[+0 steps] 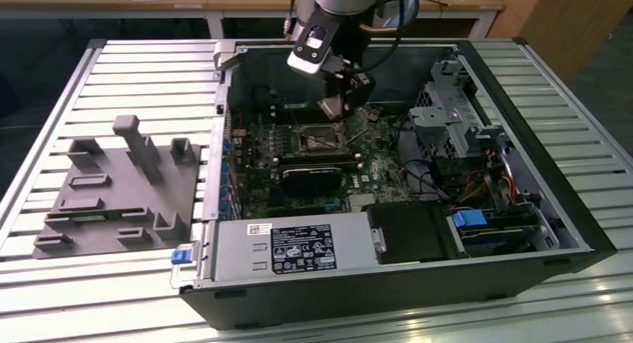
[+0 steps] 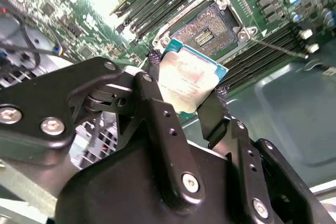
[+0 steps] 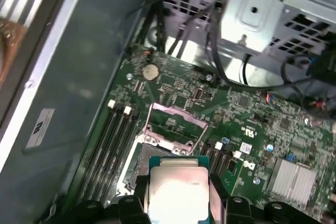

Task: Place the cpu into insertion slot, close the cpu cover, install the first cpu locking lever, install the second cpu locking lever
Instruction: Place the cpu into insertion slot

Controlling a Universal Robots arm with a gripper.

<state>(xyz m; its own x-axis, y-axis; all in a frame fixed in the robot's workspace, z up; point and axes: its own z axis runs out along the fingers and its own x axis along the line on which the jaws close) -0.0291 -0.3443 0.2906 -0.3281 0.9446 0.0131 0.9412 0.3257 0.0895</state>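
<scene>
While the arm hangs over the open computer case (image 1: 396,284), its black gripper (image 2: 186,81) is clamped on the cpu (image 2: 191,72). One finger (image 2: 157,103) presses each of two opposite edges. The chip is a flat square with a dull silver metal top and a thin green rim, and it is held tilted above the board, not seated. In the exterior view the gripper (image 1: 334,106) sits above the middle of the green motherboard (image 1: 296,187).

Just beyond the chip lies the insertion slot (image 2: 206,29), a square socket with a dark, finely grained centre and a bright metal rim with screws at its corners. A thin metal rod (image 2: 278,48) runs out from one side of it. In the first wrist view the cpu (image 3: 178,190) covers part of the slot (image 3: 137,163), and the cpu cover (image 3: 178,114), a thin silvery frame with an open window, stands swung up at the slot's far edge.

Long narrow black memory slots (image 3: 110,140) run beside the socket. A round coin battery (image 3: 150,72) and a ribbed heatsink (image 3: 291,177) sit on the board, near a perforated steel drive cage (image 3: 262,3).

The case rests on a slatted metal table (image 1: 148,84), beside a grey blocky fixture (image 1: 118,187).
</scene>
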